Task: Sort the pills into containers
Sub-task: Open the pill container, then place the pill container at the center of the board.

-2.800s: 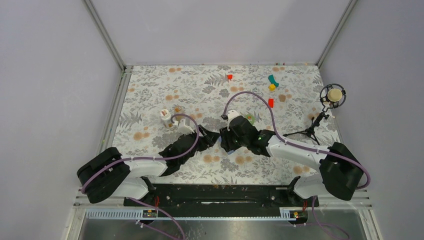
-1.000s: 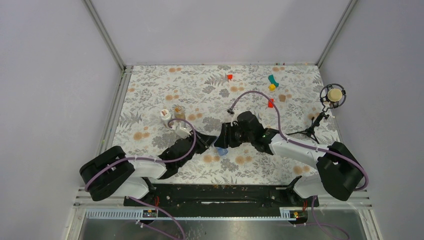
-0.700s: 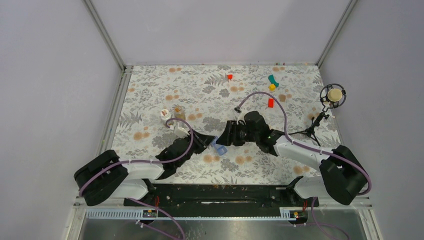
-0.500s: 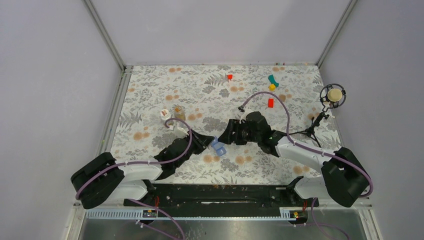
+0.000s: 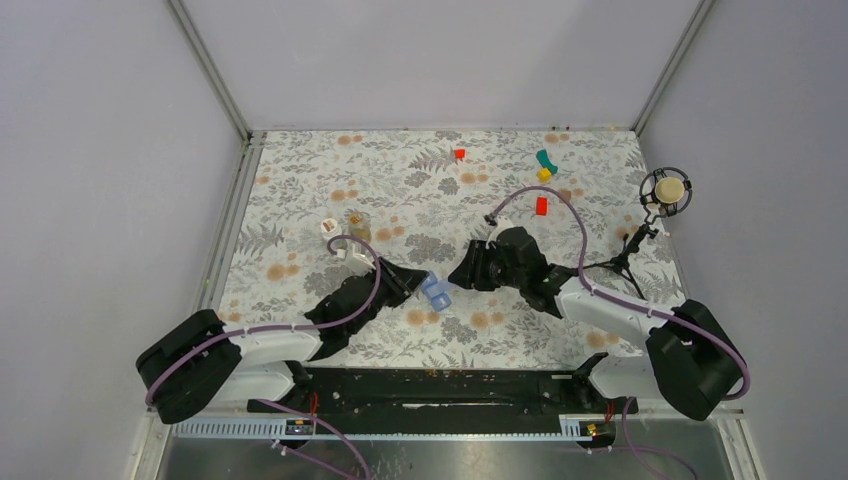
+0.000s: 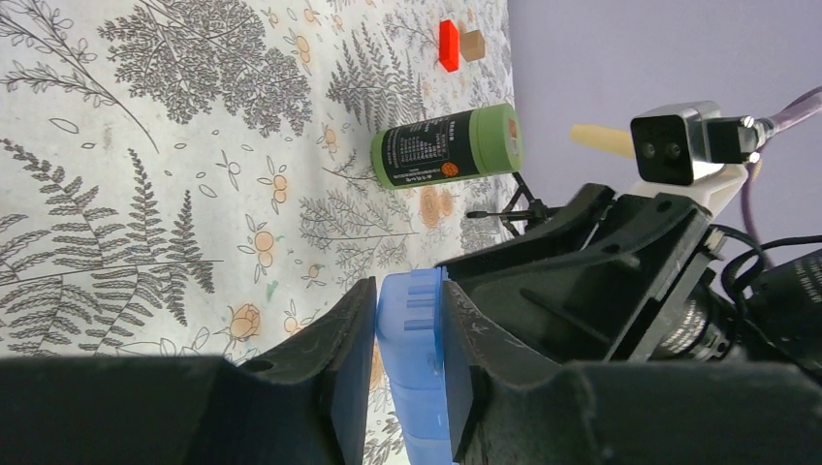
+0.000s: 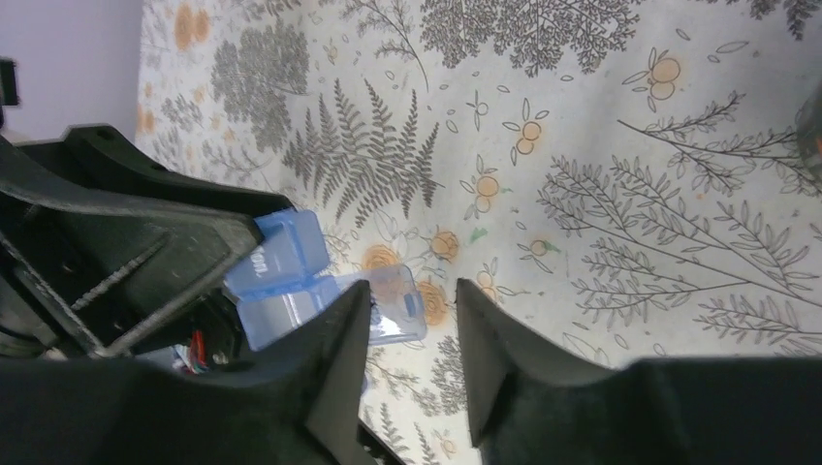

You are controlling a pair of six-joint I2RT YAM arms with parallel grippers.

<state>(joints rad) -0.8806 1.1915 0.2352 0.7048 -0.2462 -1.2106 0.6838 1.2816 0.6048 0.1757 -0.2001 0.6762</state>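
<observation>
Right fingers (image 7: 334, 373) have backed off, spread; left fingers (image 6: 351, 354) pinch the translucent blue plastic pill box (image 5: 434, 291) edgewise, so it could twist loose.

The left arm (image 5: 290, 335) stretches forward and to the right. The left gripper (image 6: 408, 302) is clamped on the blue pill box (image 6: 415, 378), one finger against each face. The right arm (image 5: 605, 308) reaches leftward toward it, elbow bent. The right gripper (image 7: 412, 315) faces the left one just beside it, its fingers (image 7: 325, 373) spread apart around nothing.
</observation>
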